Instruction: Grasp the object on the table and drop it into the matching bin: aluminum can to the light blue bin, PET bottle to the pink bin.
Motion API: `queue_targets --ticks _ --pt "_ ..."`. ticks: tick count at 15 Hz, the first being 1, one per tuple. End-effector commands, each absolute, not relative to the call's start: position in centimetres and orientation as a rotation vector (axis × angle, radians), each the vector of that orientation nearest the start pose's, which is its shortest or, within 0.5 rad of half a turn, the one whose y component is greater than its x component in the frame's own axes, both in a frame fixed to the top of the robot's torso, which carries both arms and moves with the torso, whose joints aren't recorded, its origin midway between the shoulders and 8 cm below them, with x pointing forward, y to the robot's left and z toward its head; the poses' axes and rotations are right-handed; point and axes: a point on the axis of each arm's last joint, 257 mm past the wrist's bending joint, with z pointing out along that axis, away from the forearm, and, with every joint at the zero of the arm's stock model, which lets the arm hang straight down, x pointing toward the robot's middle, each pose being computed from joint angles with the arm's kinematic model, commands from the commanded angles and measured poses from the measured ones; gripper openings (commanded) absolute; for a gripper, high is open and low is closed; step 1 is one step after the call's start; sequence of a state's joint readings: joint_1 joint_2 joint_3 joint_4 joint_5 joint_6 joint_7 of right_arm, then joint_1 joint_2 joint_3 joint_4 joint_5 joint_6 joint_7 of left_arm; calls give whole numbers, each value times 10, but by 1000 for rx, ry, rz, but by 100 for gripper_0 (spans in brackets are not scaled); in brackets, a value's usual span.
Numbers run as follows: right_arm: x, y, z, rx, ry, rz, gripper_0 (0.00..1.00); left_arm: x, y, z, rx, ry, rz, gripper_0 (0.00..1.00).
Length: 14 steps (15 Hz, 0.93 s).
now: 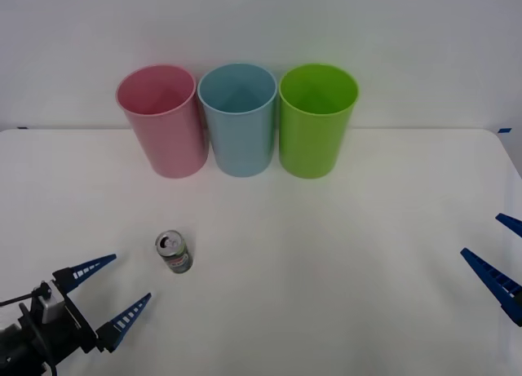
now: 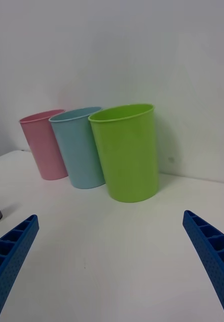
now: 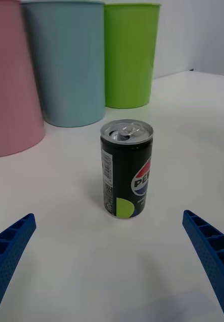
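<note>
One can [image 1: 174,252], three bins [image 1: 240,119].

This looks like a robot test bench in a lab rather than a home or shop. The wide, plain white surface [image 1: 342,254] ends at a bare white wall just behind the tall light blue plastic bin [image 1: 237,119]. That bin stands in a tidy row between a tall pink plastic bin [image 1: 161,119] and a lime green plastic bin [image 1: 316,119]. Small dark marks sit at the surface's far corners, well apart from the light blue bin.
</note>
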State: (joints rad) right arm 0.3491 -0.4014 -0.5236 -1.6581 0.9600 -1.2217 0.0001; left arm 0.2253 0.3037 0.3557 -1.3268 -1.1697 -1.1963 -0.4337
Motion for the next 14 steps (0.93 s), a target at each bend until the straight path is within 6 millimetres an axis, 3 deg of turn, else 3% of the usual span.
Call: queue_targets --ticks 1,14 --pt "342 -330 -169 -465 1441 567 100 362 259 -320 669 1556 -447 100" --pt "342 -330 -169 -465 1441 567 100 392 220 -328 643 1569 -452 100"
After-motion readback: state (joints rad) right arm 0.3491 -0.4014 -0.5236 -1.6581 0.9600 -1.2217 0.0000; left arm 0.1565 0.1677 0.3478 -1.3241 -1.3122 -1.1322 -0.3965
